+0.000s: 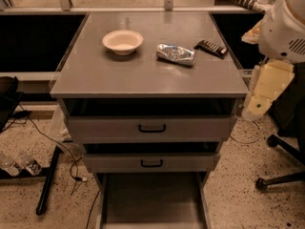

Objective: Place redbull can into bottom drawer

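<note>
The redbull can (176,54) lies on its side on the grey cabinet top (143,75), right of centre, shiny silver with bluish marks. The bottom drawer (152,202) is pulled out at the lower edge of the view, and its flat grey floor shows bare. My arm stands to the right of the cabinet. The gripper (259,99) hangs beside the cabinet's right edge, above the level of the top and well apart from the can.
A white bowl (122,42) sits left of the can and a dark ribbed bar (211,48) right of it. The two upper drawers (152,128) with black handles are slightly open. An office chair base (281,175) stands on the floor at the right, with cables and bottles (19,163) at the left.
</note>
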Robot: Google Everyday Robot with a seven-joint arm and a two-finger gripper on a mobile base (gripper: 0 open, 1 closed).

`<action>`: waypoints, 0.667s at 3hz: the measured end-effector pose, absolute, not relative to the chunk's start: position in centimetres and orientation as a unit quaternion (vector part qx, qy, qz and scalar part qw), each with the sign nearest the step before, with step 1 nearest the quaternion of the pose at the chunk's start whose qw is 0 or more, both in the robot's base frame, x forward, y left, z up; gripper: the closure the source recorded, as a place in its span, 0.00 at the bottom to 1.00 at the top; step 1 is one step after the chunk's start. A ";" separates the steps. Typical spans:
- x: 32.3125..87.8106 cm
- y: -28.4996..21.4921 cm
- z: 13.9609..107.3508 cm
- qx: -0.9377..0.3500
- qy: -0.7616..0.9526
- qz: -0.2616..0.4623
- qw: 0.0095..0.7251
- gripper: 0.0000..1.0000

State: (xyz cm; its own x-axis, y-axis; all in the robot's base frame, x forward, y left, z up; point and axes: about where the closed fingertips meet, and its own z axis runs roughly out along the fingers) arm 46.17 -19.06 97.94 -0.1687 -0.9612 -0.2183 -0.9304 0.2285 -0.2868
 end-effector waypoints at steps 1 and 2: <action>48.6 -16.2 98.1 -0.639 0.738 -0.042 0.211 0.00; 51.3 -14.6 98.5 -0.648 0.716 -0.029 0.258 0.00</action>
